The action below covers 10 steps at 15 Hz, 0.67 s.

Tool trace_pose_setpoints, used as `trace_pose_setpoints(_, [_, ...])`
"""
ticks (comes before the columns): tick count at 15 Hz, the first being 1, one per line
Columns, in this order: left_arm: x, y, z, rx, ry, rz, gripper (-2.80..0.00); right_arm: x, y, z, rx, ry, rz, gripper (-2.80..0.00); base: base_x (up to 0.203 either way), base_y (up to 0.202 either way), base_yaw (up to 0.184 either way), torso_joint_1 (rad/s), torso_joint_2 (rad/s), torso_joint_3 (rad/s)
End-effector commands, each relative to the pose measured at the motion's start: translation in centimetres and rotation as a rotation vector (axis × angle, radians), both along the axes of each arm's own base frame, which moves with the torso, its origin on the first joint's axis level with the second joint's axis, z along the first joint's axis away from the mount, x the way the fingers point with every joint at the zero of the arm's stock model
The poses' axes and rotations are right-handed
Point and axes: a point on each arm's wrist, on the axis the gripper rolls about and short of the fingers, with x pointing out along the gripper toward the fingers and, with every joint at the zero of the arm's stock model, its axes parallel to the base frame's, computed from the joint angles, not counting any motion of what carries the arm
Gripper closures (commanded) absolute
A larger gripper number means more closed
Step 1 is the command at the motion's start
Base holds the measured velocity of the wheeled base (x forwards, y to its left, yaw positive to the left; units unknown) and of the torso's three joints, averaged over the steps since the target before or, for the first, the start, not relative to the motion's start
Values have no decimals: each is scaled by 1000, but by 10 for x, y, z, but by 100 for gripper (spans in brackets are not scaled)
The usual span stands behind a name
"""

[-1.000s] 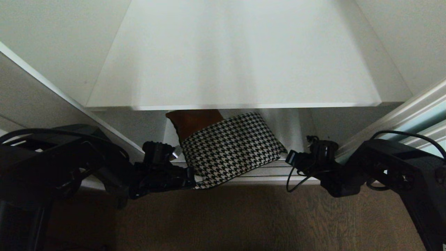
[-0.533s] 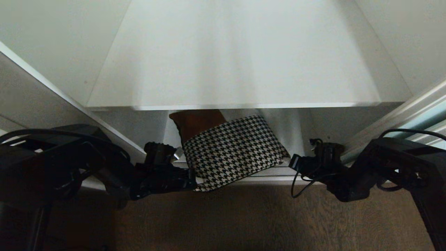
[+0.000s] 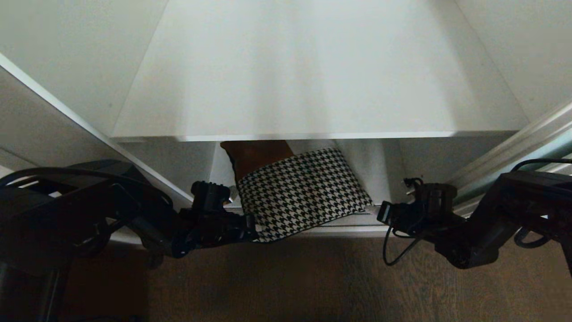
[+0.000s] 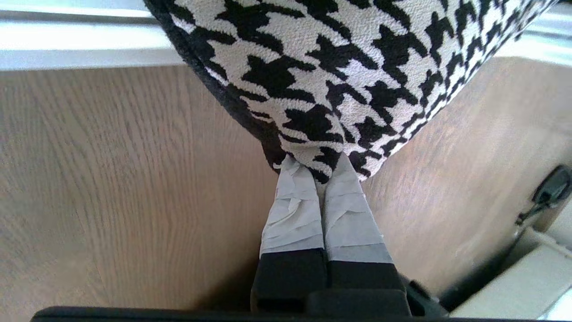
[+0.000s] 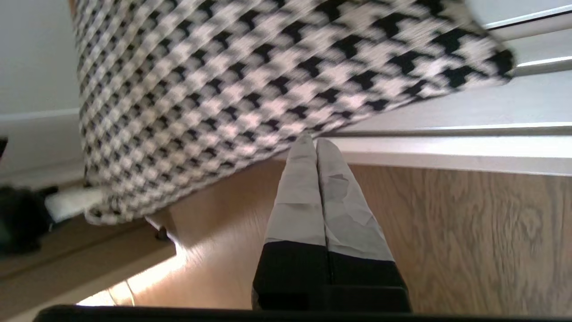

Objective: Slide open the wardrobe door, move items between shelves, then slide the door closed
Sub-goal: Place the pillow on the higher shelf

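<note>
Wood floor (image 3: 286, 281) below houndstooth bundle (image 3: 304, 192) overhanging shelf edge (image 3: 348, 230)

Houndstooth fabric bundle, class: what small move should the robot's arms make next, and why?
Probably lift it together. The left gripper pinches a corner of the black-and-white houndstooth fabric bundle, the right gripper is shut at its other edge, and the white upper shelf is bare.
</note>
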Motion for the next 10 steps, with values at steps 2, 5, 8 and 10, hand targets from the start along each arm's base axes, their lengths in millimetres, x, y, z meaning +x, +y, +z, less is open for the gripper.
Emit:
trace_pose_setpoints(2, [1,0,0,-26,-8,15,0,-15,4,26,3,-40,19,0,0,0,0,0,0,0])
trace_pose_setpoints(5, [2,6,2,-38,-14,40,0,-12,-4,21,0,-28,0,0,0,0,0,0,0,0])
trace_pose_setpoints(8, [3,9,-3,-32,0,56,0,-13,-20,32,12,-48,-12,0,0,0,0,0,0,0])
trace_pose_setpoints(10, [4,9,-8,-27,15,55,0,-8,-21,27,11,-39,-15,0,0,0,0,0,0,0])
